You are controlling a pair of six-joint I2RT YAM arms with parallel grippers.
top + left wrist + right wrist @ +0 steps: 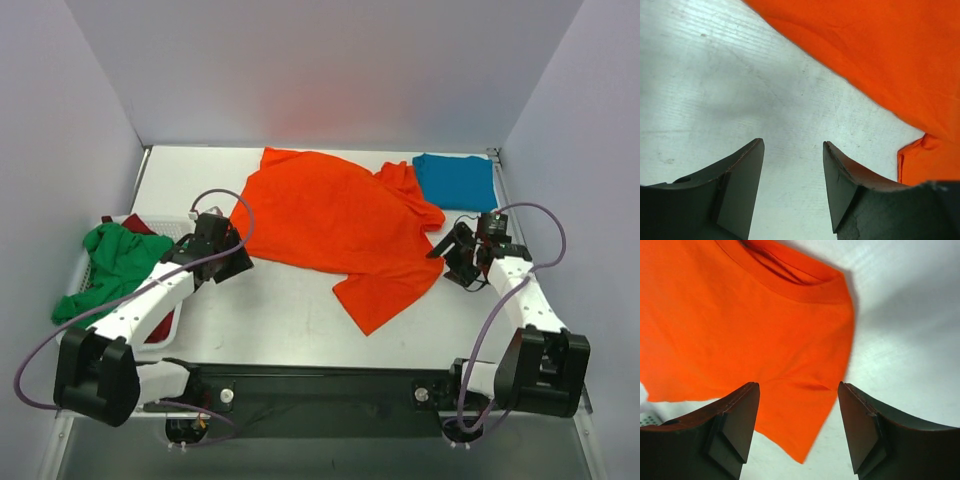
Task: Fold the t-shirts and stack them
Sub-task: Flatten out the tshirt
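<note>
A bright orange-red t-shirt (335, 220) lies spread flat across the middle of the table, one sleeve pointing to the near side. A teal blue t-shirt (455, 180) sits folded at the back right. At the left, a green t-shirt (115, 265) is bunched over a dark red one (140, 224). My left gripper (243, 262) is open over bare table just off the orange shirt's left edge (880, 55), its fingers (793, 145) empty. My right gripper (441, 250) is open by the shirt's right sleeve (790, 365), its fingers (799, 386) holding nothing.
A white lattice basket (182, 228) at the left edge holds the green and dark red shirts. Grey walls close in the table at the back and both sides. Bare table shows between the orange shirt and the arm bases.
</note>
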